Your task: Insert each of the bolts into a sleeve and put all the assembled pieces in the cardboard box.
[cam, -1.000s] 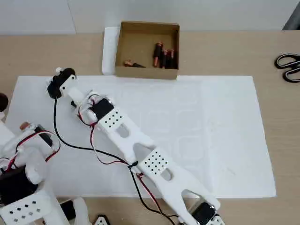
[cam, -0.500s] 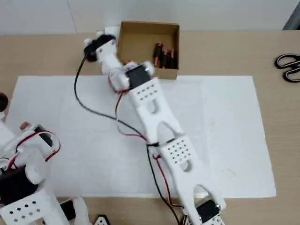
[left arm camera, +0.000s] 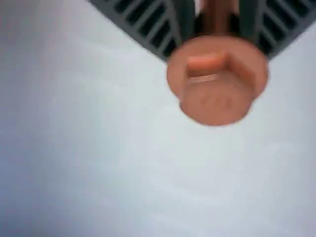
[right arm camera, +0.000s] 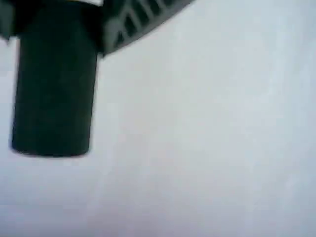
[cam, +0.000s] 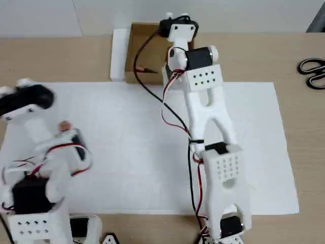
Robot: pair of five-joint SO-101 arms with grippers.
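In the left wrist view my left gripper (left arm camera: 217,17) is shut on an orange bolt (left arm camera: 217,81), hex head toward the camera, over the white mat. The high view shows that bolt (cam: 64,125) at the left arm, above the mat's left part. My right gripper (right arm camera: 54,19) is shut on a black sleeve (right arm camera: 52,84) that hangs from its dark jaws. In the high view the right arm stretches over the cardboard box (cam: 133,51), its gripper (cam: 175,24) at the box's near rim. One assembled piece (cam: 144,69) lies in the box; the arm hides the others.
A white mat (cam: 127,152) covers most of the table. A white block (cam: 119,56) stands against the box's left wall. Black scissors (cam: 312,71) lie at the far right edge. The right arm's cable (cam: 162,104) trails across the mat.
The right arm has swung from the mat's left side across to the cardboard box. The left arm has risen and shifted right, carrying the bolt.
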